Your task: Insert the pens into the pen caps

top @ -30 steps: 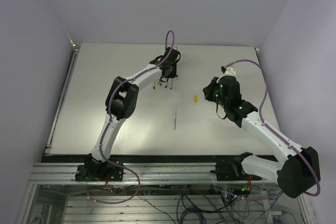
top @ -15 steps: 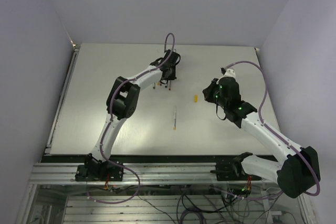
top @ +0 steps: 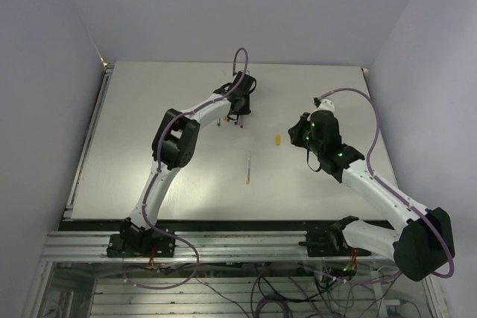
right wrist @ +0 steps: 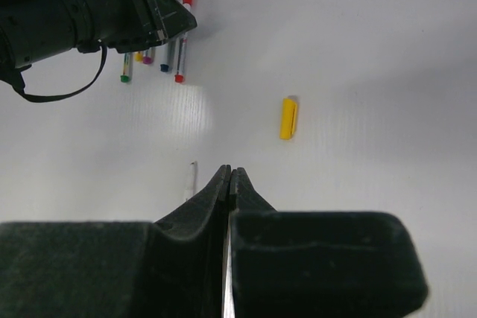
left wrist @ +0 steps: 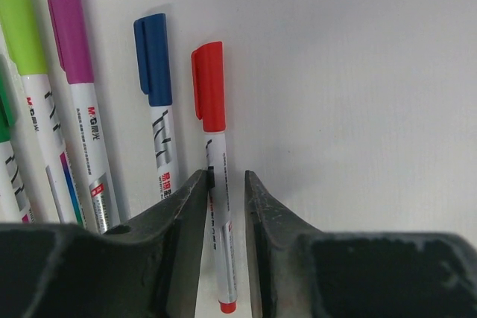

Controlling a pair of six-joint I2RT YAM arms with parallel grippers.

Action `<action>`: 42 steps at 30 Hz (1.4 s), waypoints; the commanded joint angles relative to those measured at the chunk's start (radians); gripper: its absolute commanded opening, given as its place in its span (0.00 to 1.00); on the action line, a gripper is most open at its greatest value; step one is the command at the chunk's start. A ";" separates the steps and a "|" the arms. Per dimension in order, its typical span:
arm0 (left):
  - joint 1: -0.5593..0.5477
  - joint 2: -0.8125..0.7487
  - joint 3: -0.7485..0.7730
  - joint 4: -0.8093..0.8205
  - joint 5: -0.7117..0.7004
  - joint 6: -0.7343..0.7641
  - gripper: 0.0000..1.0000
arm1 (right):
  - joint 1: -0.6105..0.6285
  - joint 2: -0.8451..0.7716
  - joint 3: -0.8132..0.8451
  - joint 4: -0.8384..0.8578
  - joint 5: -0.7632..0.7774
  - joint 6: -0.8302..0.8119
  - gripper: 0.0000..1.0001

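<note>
Five capped pens lie side by side at the far middle of the table: green, lime green, purple (left wrist: 71,31), blue (left wrist: 153,57) and red (left wrist: 210,87). My left gripper (left wrist: 225,175) (top: 237,113) straddles the red-capped pen's barrel, jaws a little apart with a gap on the right side, so it is open. A loose yellow cap (top: 278,139) (right wrist: 288,118) lies alone mid-table. An uncapped pen (top: 248,167) (right wrist: 191,180) lies nearer the front. My right gripper (right wrist: 229,170) (top: 297,133) hovers near the yellow cap, shut on nothing.
The left arm's wrist (right wrist: 89,13) fills the upper left of the right wrist view, over the row of capped pens (right wrist: 179,35). The table's back edge (top: 238,63) and the walls lie just beyond the pens.
My left gripper's jaws have parted from the red-capped pen, which now lies loose between them. The right arm has not moved.
</note>
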 commanded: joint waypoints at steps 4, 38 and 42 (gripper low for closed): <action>-0.004 -0.089 0.006 0.006 -0.021 0.010 0.40 | -0.002 -0.003 -0.008 0.033 0.083 0.003 0.00; -0.316 -0.547 -0.628 -0.140 -0.014 -0.013 0.84 | -0.025 0.141 -0.020 0.110 0.186 0.079 0.19; -0.329 -0.521 -0.619 -0.168 -0.018 -0.017 0.82 | -0.025 0.122 -0.035 0.102 0.197 0.089 0.20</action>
